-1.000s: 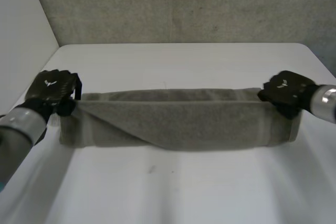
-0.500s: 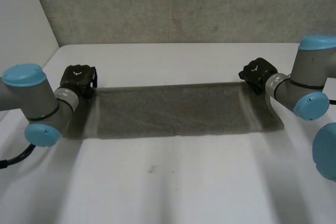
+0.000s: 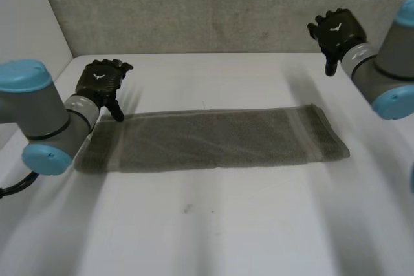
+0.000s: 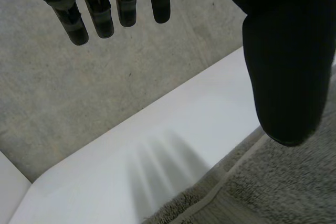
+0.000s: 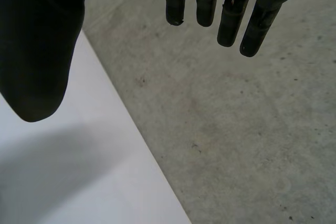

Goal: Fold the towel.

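Both have just let go, so the grey towel (image 3: pixel 213 139) now lies as a long folded strip across the tabletop (image 3: pixel 226 231), the left robot hand (image 3: pixel 100 82) spread beside its far left corner and the right robot hand (image 3: pixel 336 30) spread and lifted well clear, which suggests this fold is done.

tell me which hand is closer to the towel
Left. The left hand hangs open at the far left corner of the towel, almost touching it. The right hand is open too, high up and well beyond the towel's far right corner.
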Available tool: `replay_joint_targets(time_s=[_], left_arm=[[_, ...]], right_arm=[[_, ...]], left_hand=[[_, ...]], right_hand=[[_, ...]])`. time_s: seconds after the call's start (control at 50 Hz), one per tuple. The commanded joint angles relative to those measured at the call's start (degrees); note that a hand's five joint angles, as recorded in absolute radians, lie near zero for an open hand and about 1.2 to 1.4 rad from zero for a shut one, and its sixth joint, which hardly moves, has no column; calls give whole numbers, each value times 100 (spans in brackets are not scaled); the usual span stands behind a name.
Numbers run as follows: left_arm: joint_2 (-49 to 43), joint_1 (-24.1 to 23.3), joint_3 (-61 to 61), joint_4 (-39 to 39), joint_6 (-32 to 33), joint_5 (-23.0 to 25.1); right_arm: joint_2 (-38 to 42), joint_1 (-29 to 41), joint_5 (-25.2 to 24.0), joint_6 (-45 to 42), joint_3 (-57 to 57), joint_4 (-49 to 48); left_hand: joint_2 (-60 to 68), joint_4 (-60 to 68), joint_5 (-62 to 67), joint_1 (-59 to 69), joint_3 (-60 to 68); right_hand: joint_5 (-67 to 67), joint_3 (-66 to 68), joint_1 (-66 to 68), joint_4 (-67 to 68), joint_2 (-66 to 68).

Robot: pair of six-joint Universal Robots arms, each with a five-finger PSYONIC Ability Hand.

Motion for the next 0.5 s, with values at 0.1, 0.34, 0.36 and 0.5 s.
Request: replay_joint_targets(time_s=[0.1,0.34,0.36,0.5], left_arm=[[1571,57,-1847,24,-102,42],[1933,145,-2798,560,-409,51],[1924,162,-2816,586,-427,51],[1898,171,-2825,622,-454,51]], right_arm=[[-2299,-543,-641,330,3677,-89],[-2372,-921,-1046,330,5525,-597],[-2293,-956,-1098,322,5675,-756],[-1940,-992,-1143,260,5879,-1162]], left_hand=[[108,99,-55,58,87],[158,149,-4,108,137],[158,149,-4,109,137],[158,149,-4,109,137]], right_hand=[[-351,-440,-339,-491,-495],[61,-28,73,-79,-83],[61,-28,74,-78,-83],[801,712,814,662,658]])
